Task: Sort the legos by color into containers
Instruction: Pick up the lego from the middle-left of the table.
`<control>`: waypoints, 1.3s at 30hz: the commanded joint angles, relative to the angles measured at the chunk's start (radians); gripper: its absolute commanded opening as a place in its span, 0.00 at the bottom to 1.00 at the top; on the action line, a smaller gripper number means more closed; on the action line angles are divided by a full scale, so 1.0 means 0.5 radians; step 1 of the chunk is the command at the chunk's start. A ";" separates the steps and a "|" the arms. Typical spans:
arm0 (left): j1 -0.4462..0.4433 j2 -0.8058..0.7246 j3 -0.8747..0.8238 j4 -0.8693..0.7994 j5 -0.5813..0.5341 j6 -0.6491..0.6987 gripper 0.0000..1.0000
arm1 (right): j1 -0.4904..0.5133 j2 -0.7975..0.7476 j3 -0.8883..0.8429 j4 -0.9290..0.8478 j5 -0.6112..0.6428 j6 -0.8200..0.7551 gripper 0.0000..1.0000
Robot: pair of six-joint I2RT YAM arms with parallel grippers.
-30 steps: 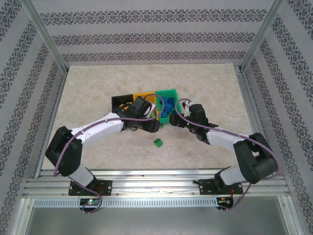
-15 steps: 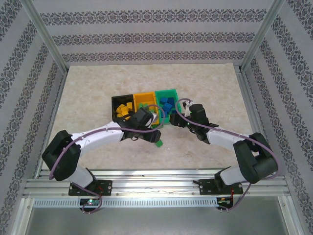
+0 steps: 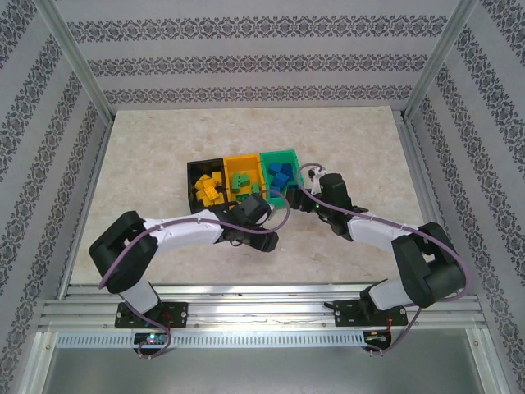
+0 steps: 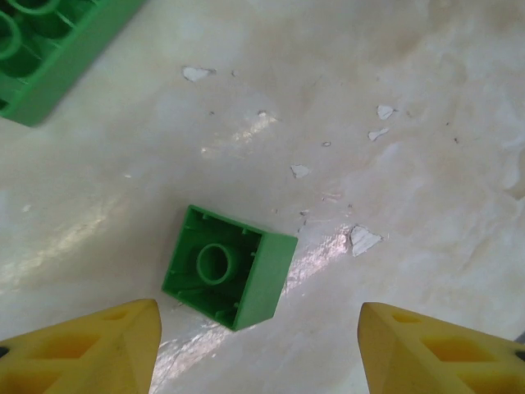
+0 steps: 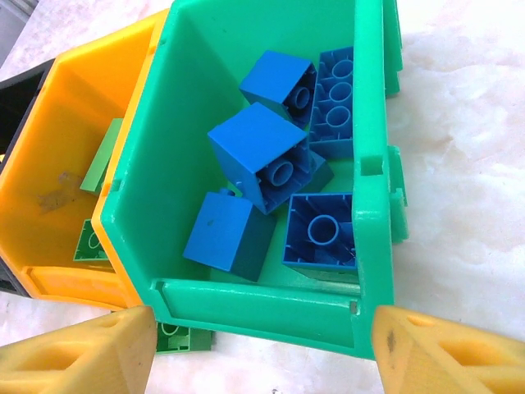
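My bench (image 3: pixel 164 139) is a pale marbled slab, chipped here and there in small flecks, and the row of three bins (image 3: pixel 243 157) stands on it around the middle. On the near side of that row a small green brick (image 4: pixel 228 279) lies hollow side up on bare surface. A second green brick (image 5: pixel 182 338) lies at the foot of the near wall of the green bin (image 5: pixel 246 305).

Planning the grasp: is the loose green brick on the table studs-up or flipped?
Flipped: the brick shows its hollow underside with the round tube facing up, and no studs are visible.

A robot lab cell: aluminium frame (image 3: pixel 262 305), wallpapered panels (image 3: pixel 246 57), marble-look table (image 3: pixel 148 148).
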 commanded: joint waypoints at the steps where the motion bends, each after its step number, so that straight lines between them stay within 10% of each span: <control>1: -0.046 0.066 0.097 -0.016 -0.014 0.003 0.64 | -0.024 -0.007 -0.019 0.053 -0.034 0.023 0.70; 39: -0.104 0.372 0.375 -0.369 -0.243 0.118 0.54 | -0.036 0.010 -0.019 0.069 -0.062 0.034 0.70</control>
